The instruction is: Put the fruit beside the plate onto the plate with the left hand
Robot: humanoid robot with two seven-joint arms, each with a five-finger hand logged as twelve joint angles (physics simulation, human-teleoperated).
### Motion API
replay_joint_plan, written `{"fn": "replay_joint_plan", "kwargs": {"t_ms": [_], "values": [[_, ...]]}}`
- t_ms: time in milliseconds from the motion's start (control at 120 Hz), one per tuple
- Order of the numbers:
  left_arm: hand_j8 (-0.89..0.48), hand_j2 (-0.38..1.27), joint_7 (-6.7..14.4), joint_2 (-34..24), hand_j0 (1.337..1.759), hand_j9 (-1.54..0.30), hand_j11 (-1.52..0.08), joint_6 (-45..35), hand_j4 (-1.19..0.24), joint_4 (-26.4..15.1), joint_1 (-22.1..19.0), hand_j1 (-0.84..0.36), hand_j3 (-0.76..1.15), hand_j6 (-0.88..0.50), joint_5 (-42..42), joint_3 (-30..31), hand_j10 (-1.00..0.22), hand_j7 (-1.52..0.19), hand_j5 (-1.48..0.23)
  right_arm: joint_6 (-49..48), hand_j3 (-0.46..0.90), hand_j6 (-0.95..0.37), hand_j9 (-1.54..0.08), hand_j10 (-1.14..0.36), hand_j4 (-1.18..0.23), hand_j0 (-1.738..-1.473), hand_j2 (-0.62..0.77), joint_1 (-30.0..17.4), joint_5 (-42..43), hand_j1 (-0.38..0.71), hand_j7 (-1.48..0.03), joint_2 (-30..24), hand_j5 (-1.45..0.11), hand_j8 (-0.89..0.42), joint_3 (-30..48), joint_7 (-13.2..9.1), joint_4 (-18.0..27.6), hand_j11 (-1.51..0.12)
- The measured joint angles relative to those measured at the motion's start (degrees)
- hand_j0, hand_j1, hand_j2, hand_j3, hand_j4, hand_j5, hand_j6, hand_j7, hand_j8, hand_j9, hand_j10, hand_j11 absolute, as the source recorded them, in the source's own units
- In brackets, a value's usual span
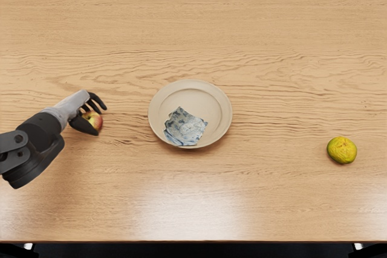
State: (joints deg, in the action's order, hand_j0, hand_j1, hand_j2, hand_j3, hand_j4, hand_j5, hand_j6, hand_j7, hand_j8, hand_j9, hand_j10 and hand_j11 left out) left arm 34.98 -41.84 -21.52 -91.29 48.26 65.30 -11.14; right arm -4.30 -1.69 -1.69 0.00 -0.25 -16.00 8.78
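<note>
Left hand (80,110) cupping smooth apple (95,119), round cream plate (158,102), woodgrain table (242,197)

Left arm (33,140) enters from left edge, forearm angled up and right. Left hand (81,112): fingers (97,102) curled over apple (95,121), thumb against its near side.

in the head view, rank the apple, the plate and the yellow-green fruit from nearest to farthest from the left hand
1. apple: at the picture's left, between the fingers and thumb of the left hand.
2. plate: in the middle, off to the hand's right.
3. yellow-green fruit: at the far right, well beyond the plate.
</note>
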Motion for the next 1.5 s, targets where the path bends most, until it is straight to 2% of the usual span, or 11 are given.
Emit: {"fn": "replay_joint_plan", "kwargs": {"t_ms": [267,483,658,883,1092,1250,1500], "values": [[-0.46,0.20,0.0,0.1,1.654,-0.79,-0.79,-0.1,-0.63,0.2,-0.4,-0.26,0.00,-0.55,0.7,-0.1,-0.59,-0.76,-0.72,0.0,0.00,0.00,0.00,0.00,0.00,-1.658,0.00,0.0,-0.1,-0.35,0.00,0.0,0.00,0.00,0.1,0.0,0.0,0.00],[-0.49,0.31,0.0,0.1,1.654,-0.86,-0.85,-0.1,-0.67,0.4,-0.4,-0.26,0.00,-0.55,0.3,0.0,-0.65,-0.83,-0.80,0.0,0.00,0.00,0.00,0.00,0.00,-1.658,0.00,0.0,-0.1,-0.35,0.00,0.0,0.00,0.00,0.0,0.0,0.0,0.00],[-0.47,0.30,0.1,0.0,1.653,-0.91,-0.91,-0.1,-0.70,0.4,-0.4,-0.25,0.00,-0.52,0.0,-0.1,-0.69,-0.89,-0.88,0.0,0.00,0.00,0.00,0.00,0.00,-1.658,0.00,0.0,-0.1,-0.35,0.00,0.0,0.00,0.00,0.0,0.0,0.0,0.00],[-0.46,0.29,0.1,0.0,1.652,-0.97,-0.97,0.0,-0.73,0.3,-0.3,-0.24,0.00,-0.51,-0.3,-0.1,-0.67,-0.96,-0.96,0.0,0.00,0.00,0.00,0.00,0.00,-1.658,0.00,0.0,-0.1,-0.35,0.00,0.0,0.00,0.00,0.0,0.0,0.0,0.00],[-0.40,0.41,0.1,-0.1,1.651,-1.03,-1.03,0.1,-0.76,0.2,0.2,-0.29,0.00,-0.45,-0.8,-0.2,-0.62,-1.04,-1.05,0.0,0.00,0.00,0.00,0.00,0.00,-1.658,0.00,0.0,0.0,-0.35,0.00,0.0,0.00,0.00,0.0,0.0,0.0,0.00],[-0.39,0.39,0.1,0.0,1.651,-1.06,-1.06,0.1,-0.76,-0.4,0.5,-0.29,0.00,-0.43,-0.9,-0.5,-0.61,-1.06,-1.09,0.0,0.00,0.00,0.00,0.00,0.00,-1.658,0.00,0.1,0.0,-0.35,0.00,0.0,0.00,0.00,0.0,0.0,0.0,0.00],[-0.40,0.30,0.1,-1.1,1.650,-1.07,-1.07,0.3,-0.77,-3.8,5.4,-0.25,0.00,-0.44,-1.4,-0.8,-0.62,-1.07,-1.11,0.0,0.00,0.00,0.00,0.00,0.00,-1.658,0.00,0.8,0.0,-0.35,0.00,0.0,0.00,0.00,0.0,0.0,0.0,0.00]]}}
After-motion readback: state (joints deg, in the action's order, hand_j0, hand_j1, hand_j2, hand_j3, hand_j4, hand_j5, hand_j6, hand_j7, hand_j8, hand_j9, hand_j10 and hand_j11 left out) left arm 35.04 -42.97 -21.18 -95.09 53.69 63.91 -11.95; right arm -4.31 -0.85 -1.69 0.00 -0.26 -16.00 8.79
